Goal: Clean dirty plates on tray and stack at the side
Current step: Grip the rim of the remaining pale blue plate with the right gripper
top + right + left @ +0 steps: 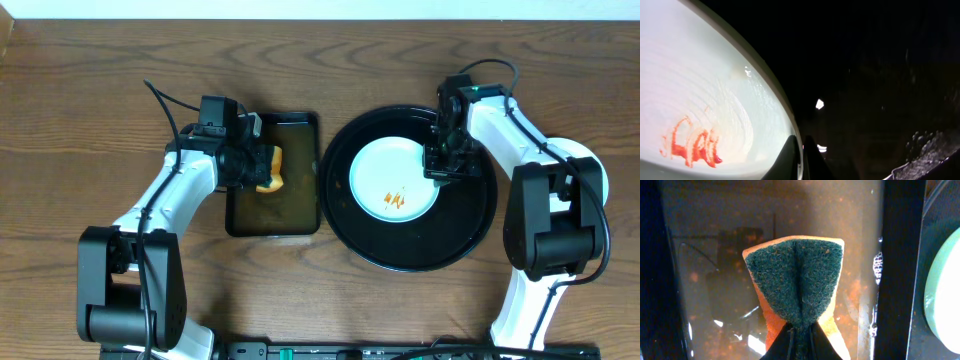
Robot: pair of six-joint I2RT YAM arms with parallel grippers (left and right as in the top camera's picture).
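1. Left tool (800, 330) is pinched tight on a sponge (797, 280), which folds between the fingers. Green scrub side faces the wrist camera, orange foam shows at the edges.
2. Sponge (272, 170) hangs over the rectangular black tray (270, 225) of brownish water (700, 255), near its middle. Can't tell whether it touches the water.
3. Left arm (165, 195) runs from its base at the near left, forward and rightward. Its wrist is over the rectangular tray's left edge.
4. Right tool (801, 150) is closed narrow on the rim of the plate (705, 100), one finger on each side of the edge.
5. Plate (393, 178) is pale bluish-white and lies inside the round black tray (470, 235), slightly left of centre. An orange-red sauce smear (396, 199) sits on its near part.
6. Right tool (440, 168) grips the plate's right edge.
7. Right arm (520, 135) rises from its base at the near right, goes forward, then bends back left over the round tray's far right part.
8. Rectangular tray sits just beside the round tray, on its left. Both are on the wooden desk (100, 80).
9. A second plate is in view at the far right.
10. Round tray's flat floor is right behind the right tool's grip point.
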